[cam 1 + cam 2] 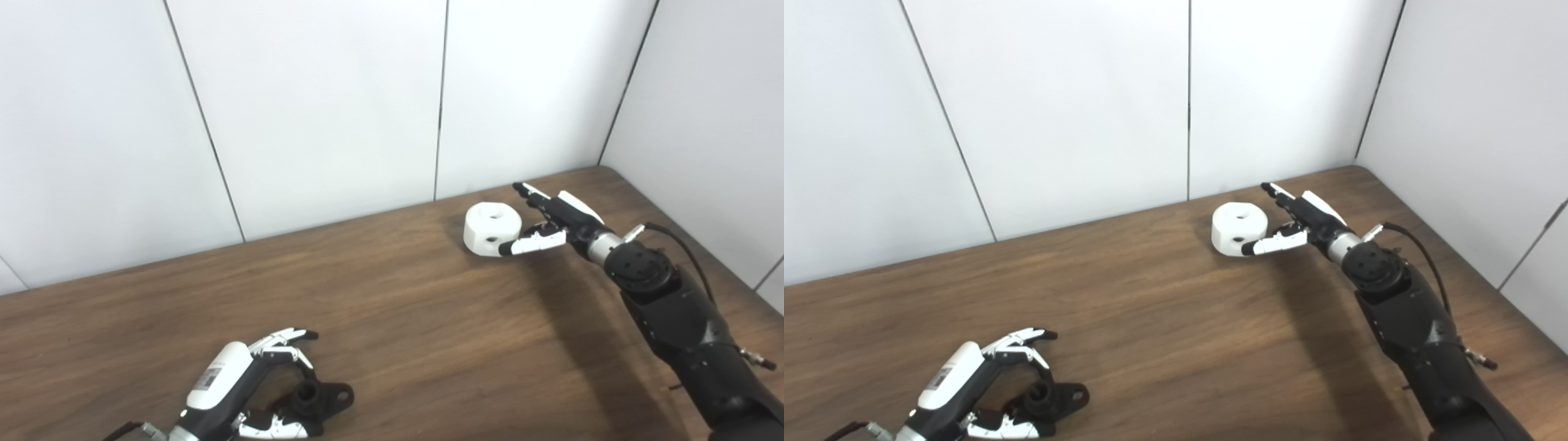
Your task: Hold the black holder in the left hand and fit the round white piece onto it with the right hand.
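Observation:
The black holder (320,398) lies on the wooden table (398,294) at the front left; it has a short upright tube and a flat lug with a hole. My left hand (245,383) is open beside it, its fingers arched above and the thumb low in front, not closed on it. The round white piece (491,228), a thick disc with a hole on top and one in its side, rests at the back right. My right hand (551,223) is open just right of it, fingers stretched along its far side and the thumb tip at its front edge.
White wall panels (318,110) stand close behind the table and along its right side (704,122), forming a corner near the white piece. A cable (680,245) loops off the right wrist.

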Controlling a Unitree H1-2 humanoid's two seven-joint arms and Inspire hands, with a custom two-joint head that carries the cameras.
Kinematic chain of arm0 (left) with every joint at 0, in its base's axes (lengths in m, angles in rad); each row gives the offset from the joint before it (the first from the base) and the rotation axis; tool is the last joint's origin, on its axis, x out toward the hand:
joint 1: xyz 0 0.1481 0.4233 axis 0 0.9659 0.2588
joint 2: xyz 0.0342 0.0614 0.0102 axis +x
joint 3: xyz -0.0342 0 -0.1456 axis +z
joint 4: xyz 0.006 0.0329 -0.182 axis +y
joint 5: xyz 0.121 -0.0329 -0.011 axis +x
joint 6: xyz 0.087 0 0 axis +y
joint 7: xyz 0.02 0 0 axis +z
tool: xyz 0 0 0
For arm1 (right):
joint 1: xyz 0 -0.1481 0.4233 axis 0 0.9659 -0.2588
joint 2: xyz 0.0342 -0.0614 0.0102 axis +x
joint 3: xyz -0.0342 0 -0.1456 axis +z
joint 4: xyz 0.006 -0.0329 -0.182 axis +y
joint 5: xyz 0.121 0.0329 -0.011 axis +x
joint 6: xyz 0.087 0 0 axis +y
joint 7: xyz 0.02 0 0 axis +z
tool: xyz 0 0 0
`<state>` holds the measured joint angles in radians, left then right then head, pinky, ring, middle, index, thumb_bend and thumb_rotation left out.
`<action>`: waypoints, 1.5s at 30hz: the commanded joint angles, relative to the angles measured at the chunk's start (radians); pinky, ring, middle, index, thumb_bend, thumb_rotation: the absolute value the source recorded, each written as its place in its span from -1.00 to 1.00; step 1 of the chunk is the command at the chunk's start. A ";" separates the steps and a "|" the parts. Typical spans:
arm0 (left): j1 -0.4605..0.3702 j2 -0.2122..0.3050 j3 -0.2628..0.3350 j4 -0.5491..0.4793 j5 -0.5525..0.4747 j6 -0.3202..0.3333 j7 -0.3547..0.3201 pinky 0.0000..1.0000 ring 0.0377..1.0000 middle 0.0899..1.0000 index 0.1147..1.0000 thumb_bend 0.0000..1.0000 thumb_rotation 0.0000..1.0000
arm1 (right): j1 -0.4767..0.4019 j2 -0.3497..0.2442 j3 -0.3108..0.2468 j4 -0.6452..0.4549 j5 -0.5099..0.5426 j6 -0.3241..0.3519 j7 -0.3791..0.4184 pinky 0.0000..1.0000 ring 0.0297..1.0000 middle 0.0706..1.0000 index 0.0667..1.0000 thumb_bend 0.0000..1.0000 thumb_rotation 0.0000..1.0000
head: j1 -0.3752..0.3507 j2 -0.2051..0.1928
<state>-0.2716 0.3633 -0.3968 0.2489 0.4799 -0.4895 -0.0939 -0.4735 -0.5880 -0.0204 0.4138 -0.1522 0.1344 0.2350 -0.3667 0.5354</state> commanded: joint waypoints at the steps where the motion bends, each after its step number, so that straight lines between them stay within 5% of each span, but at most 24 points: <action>1: 0.053 0.023 -0.022 0.030 0.038 0.047 -0.058 0.65 0.76 0.68 -0.17 0.04 -0.91 | -0.035 0.005 0.012 0.002 -0.007 -0.031 -0.004 0.73 0.96 1.00 0.93 0.96 -0.38 | 0.000 0.002; 23: 0.070 0.033 -0.015 -0.014 0.026 0.067 -0.073 0.65 0.76 0.69 -0.17 0.04 -0.90 | -0.123 0.011 0.193 0.065 -0.168 -0.025 0.006 0.82 1.00 1.00 0.79 0.94 -0.32 | 0.025 0.027; 38: 0.077 0.036 -0.017 -0.039 0.035 0.084 -0.087 0.62 0.77 0.71 -0.17 0.04 -0.91 | -0.130 0.029 0.216 0.068 -0.176 -0.014 0.016 0.83 0.99 0.99 0.72 0.93 -0.36 | 0.032 0.038; 45: 0.078 0.035 -0.016 -0.034 0.034 0.085 -0.087 0.63 0.78 0.71 -0.17 0.04 -0.91 | -0.114 0.060 0.201 0.086 -0.223 -0.058 -0.115 0.65 0.83 0.80 0.23 0.65 -0.74 | 0.036 0.038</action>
<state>-0.2325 0.3722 -0.3908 0.1847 0.4826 -0.4556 -0.1109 -0.5811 -0.5618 0.1705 0.4907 -0.3696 0.1101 0.1367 -0.3298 0.5737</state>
